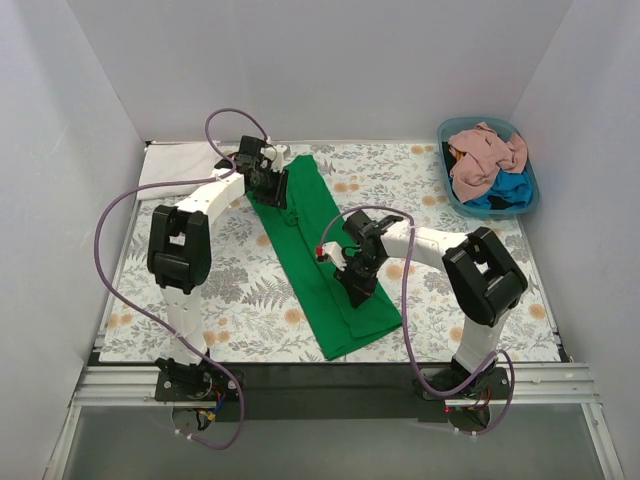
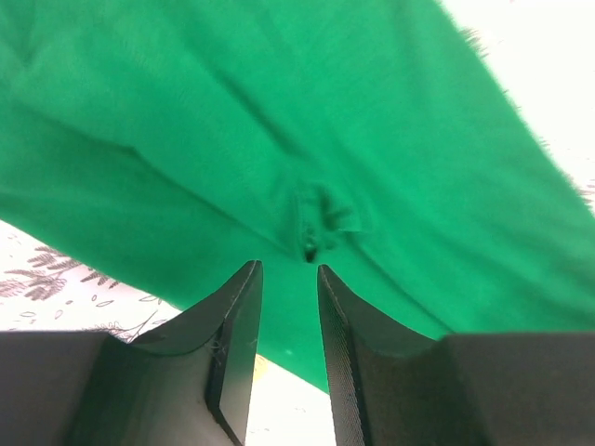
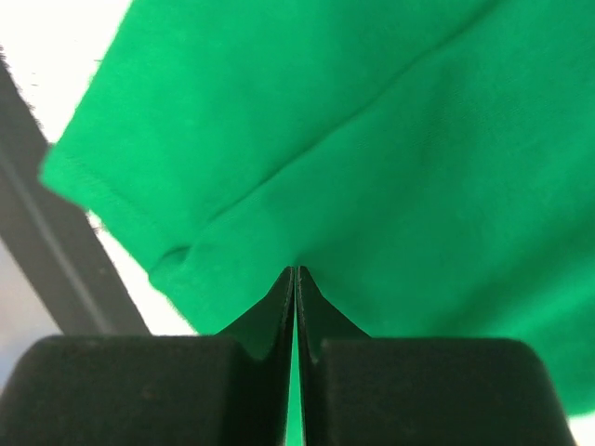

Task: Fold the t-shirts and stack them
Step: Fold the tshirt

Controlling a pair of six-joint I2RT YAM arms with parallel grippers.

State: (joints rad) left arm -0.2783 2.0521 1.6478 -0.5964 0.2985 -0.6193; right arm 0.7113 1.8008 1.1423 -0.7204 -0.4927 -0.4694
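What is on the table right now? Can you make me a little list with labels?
Shirt: green t-shirt, folded into a long strip, lying slantwise on the flowery table cover
Left arm: left gripper, jaws slightly apart, at the shirt's far end
Right arm: right gripper, shut, pinching the shirt's near part
Tub: blue tub in the far right corner, holding a pink cloth and a blue cloth

No lettering, brand, number or sign can be read in any view. The small puckered patch on the green t-shirt [image 2: 279, 111], just ahead of the left gripper [image 2: 288, 268], might be a label, but it is too blurred to show any writing
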